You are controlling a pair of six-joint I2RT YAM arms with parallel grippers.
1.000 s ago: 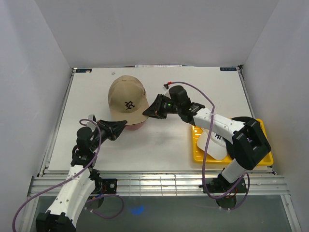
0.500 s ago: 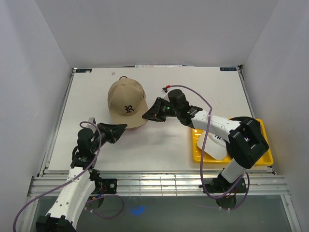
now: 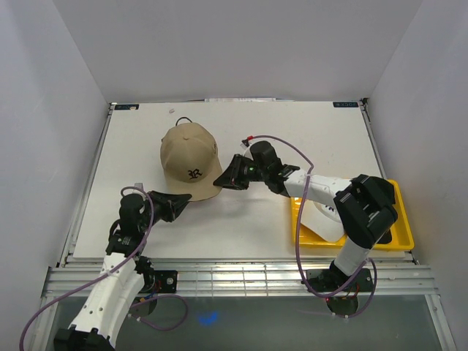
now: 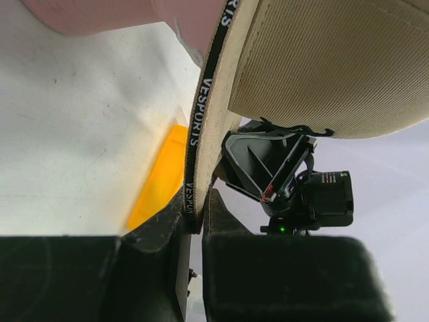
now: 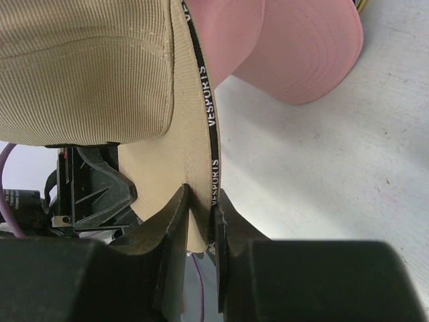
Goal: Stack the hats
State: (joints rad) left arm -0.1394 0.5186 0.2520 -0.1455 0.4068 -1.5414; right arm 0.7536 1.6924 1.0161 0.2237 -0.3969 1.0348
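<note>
**Student:** What is leftmost on the flat white table (image 3: 314,139)?

**Tutor:** The left tool (image 3: 189,196). Its black fingers (image 4: 161,231) are drawn narrow and pinch the rim of the tan fabric baseball cap with a dark logo (image 3: 191,150). They clamp the black sweatband lettered VESPORTS on the cap's left side.

**Student:** Where is that cap?

**Tutor:** Left of the table's centre, crown up, with the logo and brim facing the arm bases. It sits over the plain pink fabric baseball cap (image 5: 301,54), whose rounded brim shows beneath it in both wrist views. From above, the pink cap is almost wholly covered. Whether the tan cap rests fully on it cannot be told.

**Student:** And next to the right?

**Tutor:** The right tool (image 3: 219,183), also narrowed onto the same rim at the opposite side. The fabric and sweatband are caught between its fingers (image 5: 167,225). Each wrist view shows the other tool just beyond the cap's edge.

**Student:** And at the far right?

**Tutor:** A yellow rectangular plastic tray (image 3: 401,232) lies at the table's near right edge. It holds a white fabric baseball cap with a dark logo (image 3: 327,221), partly hidden by the right arm.
</note>
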